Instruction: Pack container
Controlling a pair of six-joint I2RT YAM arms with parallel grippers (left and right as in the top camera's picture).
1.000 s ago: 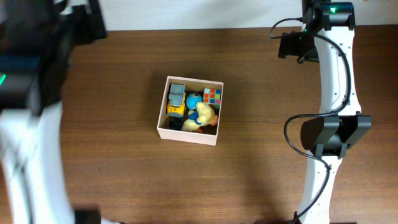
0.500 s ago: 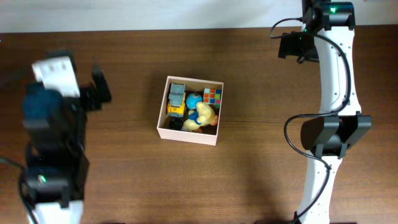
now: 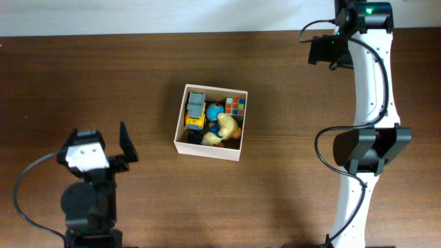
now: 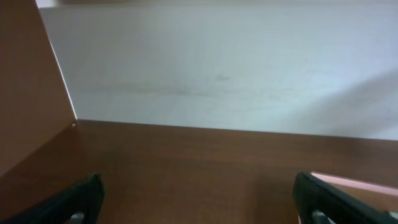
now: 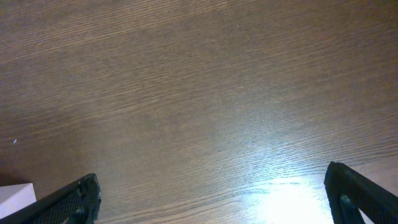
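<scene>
The container (image 3: pixel 207 150) sits near the centre of the table (image 3: pixel 138 62), slightly rotated against the table's edges, with bare wood on all four sides. It is a square, shallow cardboard box with white outer walls, thin straight rims and a tan interior. Inside it lie a yellow and grey toy truck (image 3: pixel 195 110), a blue ball (image 3: pixel 215 110), a cube with coloured squares (image 3: pixel 235 106) and a rounded yellow soft toy (image 3: pixel 226 127), packed close together. The table is dark brown wood with fine lengthwise grain and a low sheen. Its far edge meets a plain white wall (image 3: pixel 207 14). The left gripper (image 3: pixel 96 136) is at the near left of the table, well apart from the container, with its two dark fingers spread wide and nothing between them. The left wrist view confirms the wide gap of this gripper (image 4: pixel 202 205) and shows a pale straight edge (image 4: pixel 351 182) low on the right. The right arm (image 3: pixel 375 83), white with black joints and black cable (image 3: pixel 324 148), runs along the right side, well apart from the container. The right gripper (image 5: pixel 217 199) is spread wide over bare wood, holding nothing. A small white corner (image 5: pixel 15 193) shows at lower left of the right wrist view; what it is cannot be told.
</scene>
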